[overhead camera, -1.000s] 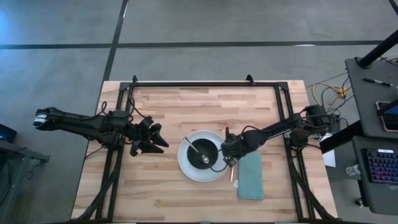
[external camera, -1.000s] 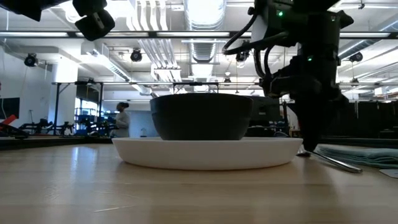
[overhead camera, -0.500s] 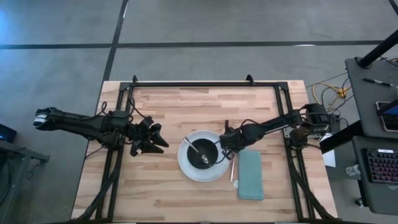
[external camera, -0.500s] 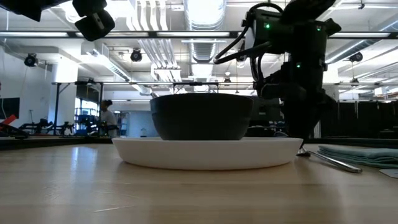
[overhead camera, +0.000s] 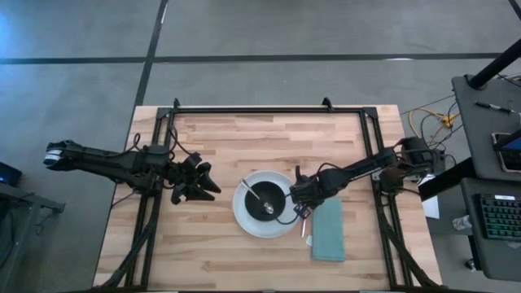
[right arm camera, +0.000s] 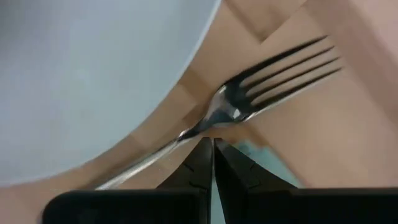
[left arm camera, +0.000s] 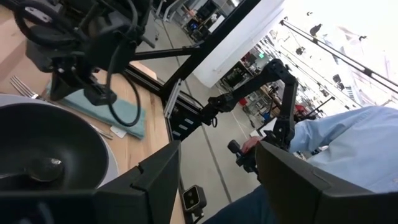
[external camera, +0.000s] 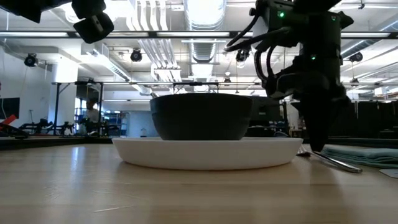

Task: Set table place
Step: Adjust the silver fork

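Note:
A white plate (overhead camera: pixel 244 220) lies on the light-wood table (overhead camera: pixel 212 138) and carries a black bowl (overhead camera: pixel 277 194). A silver spoon (overhead camera: pixel 259 198) lies in the bowl. A silver fork (overhead camera: pixel 304 228) lies on the table between the plate and a folded teal napkin (overhead camera: pixel 328 232). My right gripper (overhead camera: pixel 301 210) is shut and low over the fork, its tips at the fork's neck (right arm camera: pixel 205 127). My left gripper (overhead camera: pixel 207 183) is open and empty, above the table to the left of the plate. My right gripper's shut fingertips (right arm camera: pixel 202 152) point down, right at the fork's neck just behind the tines (right arm camera: pixel 292 68). I cannot tell whether they touch it. The fork lies flat on the table beside the plate's rim (right arm camera: pixel 155 112).
The table's black frame rails (overhead camera: pixel 260 109) run along the far edge and both sides. Bare wood lies on the far side of the plate and at the near left. A person in a light blue sleeve (left arm camera: pixel 354 143) shows beyond the table in the left wrist view.
My right gripper went toward the table's far edge and up, away from the fork, then came back toward the near edge and down to the fork's neck. The fork, plate and napkin have stayed in place.

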Robot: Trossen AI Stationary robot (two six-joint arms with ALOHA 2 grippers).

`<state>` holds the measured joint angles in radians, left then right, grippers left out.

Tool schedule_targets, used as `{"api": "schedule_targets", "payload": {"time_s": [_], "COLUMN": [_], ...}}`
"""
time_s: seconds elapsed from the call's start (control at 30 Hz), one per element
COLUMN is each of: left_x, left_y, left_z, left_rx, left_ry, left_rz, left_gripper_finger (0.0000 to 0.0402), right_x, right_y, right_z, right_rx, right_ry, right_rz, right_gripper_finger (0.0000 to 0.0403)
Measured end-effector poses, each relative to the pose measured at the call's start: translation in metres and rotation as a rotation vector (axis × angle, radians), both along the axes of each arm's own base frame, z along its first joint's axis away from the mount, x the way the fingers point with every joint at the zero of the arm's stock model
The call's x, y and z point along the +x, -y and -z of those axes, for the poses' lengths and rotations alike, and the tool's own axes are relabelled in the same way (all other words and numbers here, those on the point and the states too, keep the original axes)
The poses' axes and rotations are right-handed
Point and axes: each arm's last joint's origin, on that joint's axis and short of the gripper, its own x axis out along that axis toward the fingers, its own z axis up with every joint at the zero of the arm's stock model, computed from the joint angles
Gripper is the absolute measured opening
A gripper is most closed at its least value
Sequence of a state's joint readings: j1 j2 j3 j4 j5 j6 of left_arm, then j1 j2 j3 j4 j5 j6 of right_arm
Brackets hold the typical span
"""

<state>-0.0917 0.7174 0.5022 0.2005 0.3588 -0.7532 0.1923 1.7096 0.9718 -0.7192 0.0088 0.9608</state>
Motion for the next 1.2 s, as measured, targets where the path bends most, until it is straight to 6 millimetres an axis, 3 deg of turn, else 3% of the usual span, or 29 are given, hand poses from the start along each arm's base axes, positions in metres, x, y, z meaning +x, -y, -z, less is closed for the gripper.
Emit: {"api": "schedule_targets", "payload": {"time_s": [0.3, 0.83, 1.2], "left_x": [0.000, 0.000, 0.000], "left_y": [0.000, 0.000, 0.000], "left_z": [0.001, 0.001, 0.001], "left_rx": [0.000, 0.001, 0.000], "left_ry": [-0.002, -0.002, -0.003], "left_rz": [0.000, -0.010, -0.016], "left_gripper_finger": [0.0194, 0.0194, 0.0194], "right_x": [-0.005, 0.004, -0.001], "right_y": [-0.008, 0.020, 0.015], "right_z": [0.011, 0.012, 0.016], "right_rx": [0.023, -0.032, -0.030], "right_ry": [0.015, 0.077, 0.061], "right_rz": [0.021, 0.077, 0.069], "right_gripper_finger": [0.0009, 0.0008, 0.0008]}}
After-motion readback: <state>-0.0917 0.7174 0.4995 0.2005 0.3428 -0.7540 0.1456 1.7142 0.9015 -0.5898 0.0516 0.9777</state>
